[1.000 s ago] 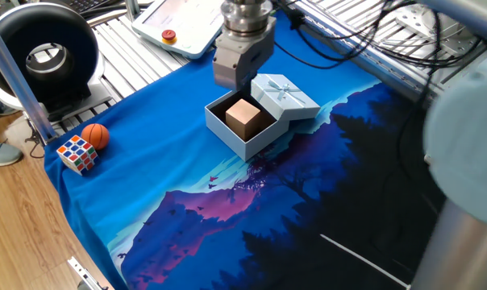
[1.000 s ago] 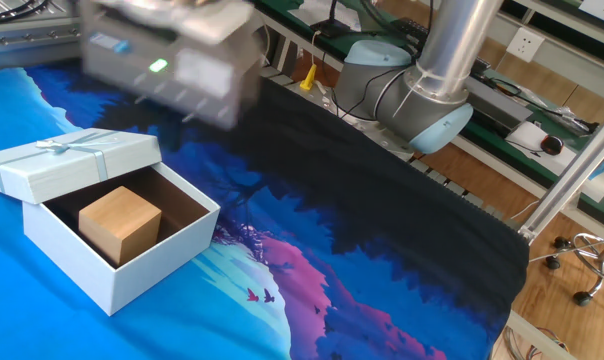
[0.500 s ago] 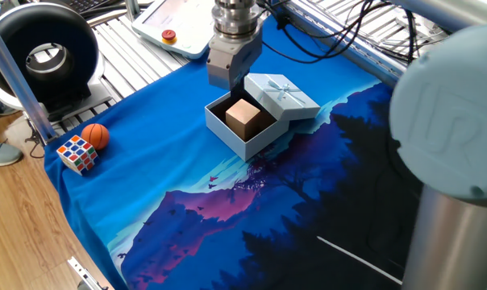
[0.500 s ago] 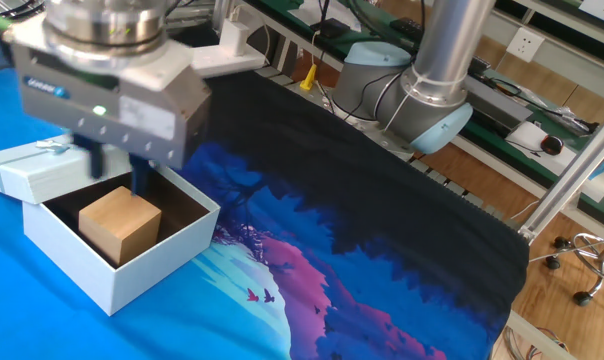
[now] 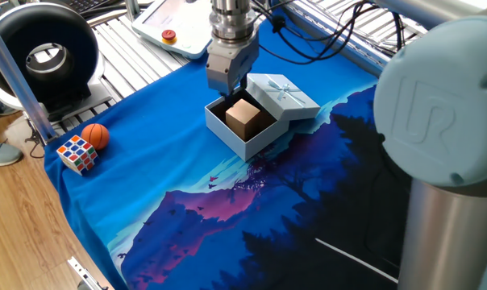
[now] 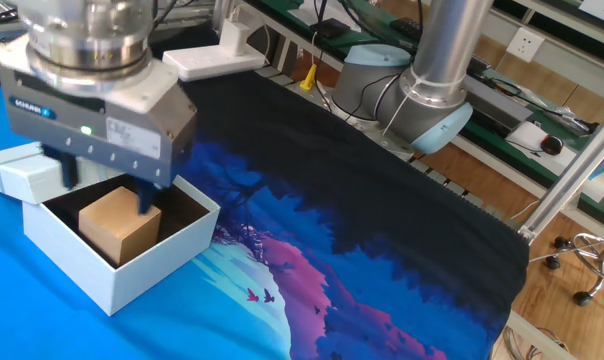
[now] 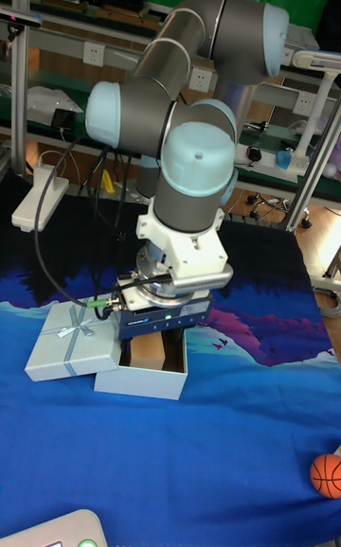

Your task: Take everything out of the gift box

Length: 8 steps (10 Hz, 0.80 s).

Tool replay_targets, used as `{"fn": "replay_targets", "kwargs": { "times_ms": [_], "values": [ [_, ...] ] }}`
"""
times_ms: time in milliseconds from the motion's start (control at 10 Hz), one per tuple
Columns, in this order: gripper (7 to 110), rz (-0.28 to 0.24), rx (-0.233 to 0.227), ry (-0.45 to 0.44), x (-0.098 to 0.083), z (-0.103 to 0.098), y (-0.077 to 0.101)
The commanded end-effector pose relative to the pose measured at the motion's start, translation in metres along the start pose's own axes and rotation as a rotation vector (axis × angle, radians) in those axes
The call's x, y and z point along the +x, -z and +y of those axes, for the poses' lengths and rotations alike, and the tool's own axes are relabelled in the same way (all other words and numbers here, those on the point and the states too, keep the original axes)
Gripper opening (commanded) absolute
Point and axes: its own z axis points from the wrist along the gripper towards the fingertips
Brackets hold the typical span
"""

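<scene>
One fixed view: gift box (image 5: pixel 237 133) open on the blue printed cloth (image 5: pixel 187 185), lid (image 5: pixel 285 94) resting against its right far edge, ribbon bow up. Inside, tan cube (image 5: pixel 243 118) sitting upright on the dark floor of the box. Directly above the box's far left corner, gripper (image 5: pixel 227 87) pointing down, body just over the rim. Far to the left, near the cloth's edge, Rubik's cube (image 5: pixel 77 153) touching or just beside an orange ball (image 5: pixel 96 135), both well apart from the box.

The other fixed view: gripper (image 6: pixel 100 185) lowered over the box (image 6: pixel 132 265), two dark fingers (image 6: pixel 146 196) spread apart (one at each side of the cube's top), tips at about rim level. Tan cube (image 6: pixel 120 224) between them, seated in the box; contact of fingers with cube faces not clear, so jaws released, no grasp seen. Lid (image 6: pixel 17 170) at far left, partly hidden behind the gripper body.

Tall fixed view: arm (image 7: pixel 180 121) folded above the box (image 7: pixel 142 379), gripper body covering most of the opening; sliver of cube (image 7: pixel 147 350) visible below it. Lid (image 7: pixel 71 344) lying to the left of the box, touching it. Orange ball (image 7: pixel 327 473) at the lower right edge.
</scene>
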Motion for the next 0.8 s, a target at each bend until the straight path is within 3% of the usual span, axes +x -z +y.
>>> {"fn": "replay_targets", "kwargs": {
  "times_ms": [0,700],
  "values": [
    [88,0.002,-0.005,-0.032,-0.0062,0.0016,-0.0123],
    [88,0.042,0.015,-0.078,0.0014,0.0045,-0.0176]
  ]
}}
